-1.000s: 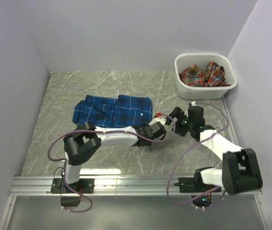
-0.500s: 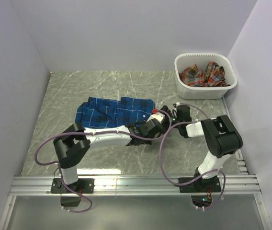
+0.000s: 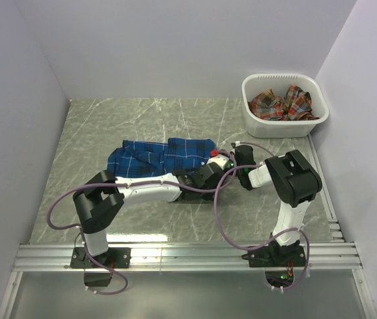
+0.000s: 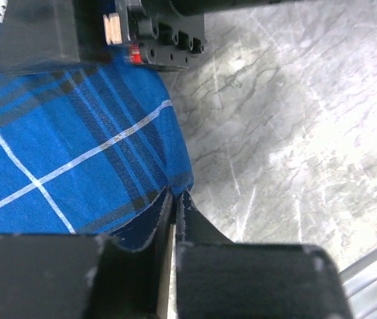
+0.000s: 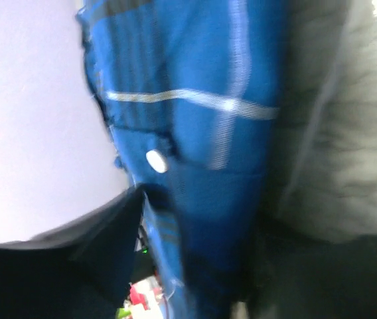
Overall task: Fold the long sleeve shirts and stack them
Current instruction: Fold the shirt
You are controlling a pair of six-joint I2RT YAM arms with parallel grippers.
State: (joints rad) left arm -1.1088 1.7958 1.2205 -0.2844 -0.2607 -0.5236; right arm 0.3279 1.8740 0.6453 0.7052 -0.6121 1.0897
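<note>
The blue shirt (image 3: 156, 154) lies across the middle of the worktop (image 3: 109, 119) and appears partly folded. At its near right corner, the left pincer (image 4: 175, 195) is pressed together on the hem, with cloth nipped between the tips. Just beside it, the right pincer (image 3: 220, 159) straddles the same right edge. Its wrist view is blurred, but it is still closing and has not clamped yet.

The step in hand is judged to be securing this edge for the next fold.
- Confirm each grip takes all cloth layers.
- Lift both corners level.
- Hold the edge taut to avoid wrinkles.

The red-orange shirt (image 3: 281, 105) sits crumpled in the basket (image 3: 278, 127) at the far right.
</note>
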